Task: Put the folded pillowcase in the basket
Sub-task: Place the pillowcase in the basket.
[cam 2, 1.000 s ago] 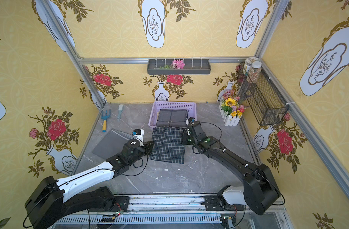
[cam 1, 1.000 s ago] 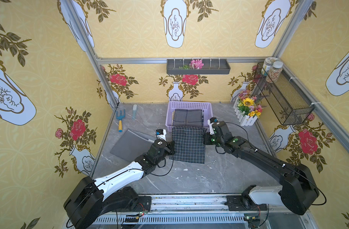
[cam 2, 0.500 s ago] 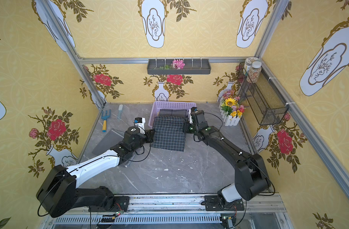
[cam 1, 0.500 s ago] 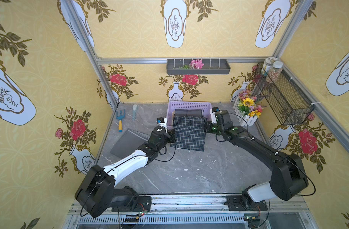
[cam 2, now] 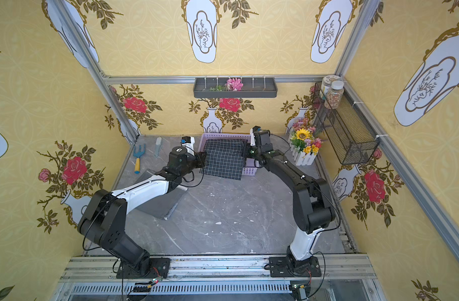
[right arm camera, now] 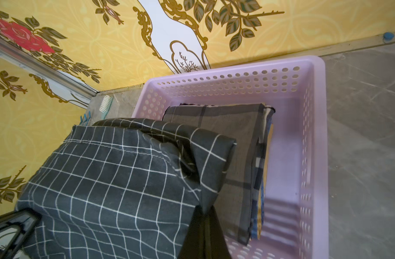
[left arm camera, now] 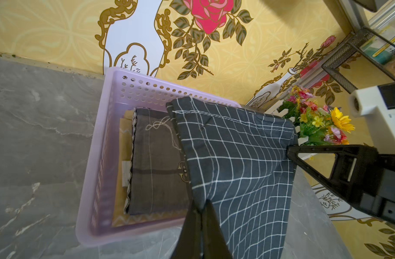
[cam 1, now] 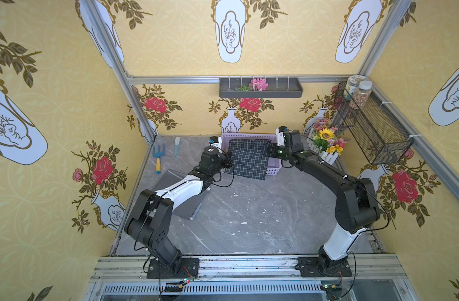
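Note:
The folded pillowcase (cam 1: 249, 159) (cam 2: 224, 159), dark with a white grid, hangs stretched between both grippers above the lavender basket (cam 1: 274, 166) (cam 2: 249, 170) at the back wall. My left gripper (cam 1: 229, 160) (left arm camera: 202, 207) is shut on its left edge. My right gripper (cam 1: 270, 153) (right arm camera: 206, 207) is shut on its right edge. In the wrist views the pillowcase (left arm camera: 237, 157) (right arm camera: 115, 179) covers part of the basket (left arm camera: 95, 157) (right arm camera: 315, 134). Its near edge droops past the basket's front rim. A stack of folded cloths (left arm camera: 156, 161) (right arm camera: 237, 134) lies inside the basket.
A white fence pot of flowers (cam 1: 326, 143) stands right of the basket. A blue hand rake (cam 1: 158, 156) and a brush (cam 1: 176, 146) lie at back left. A dark grey tray (cam 1: 194, 203) lies under the left arm. A black wire rack (cam 1: 371, 125) hangs on the right wall.
Both grippers have carried the pillowcase from the table in front of the basket toward the back wall, to above the basket. Both stay shut on it.

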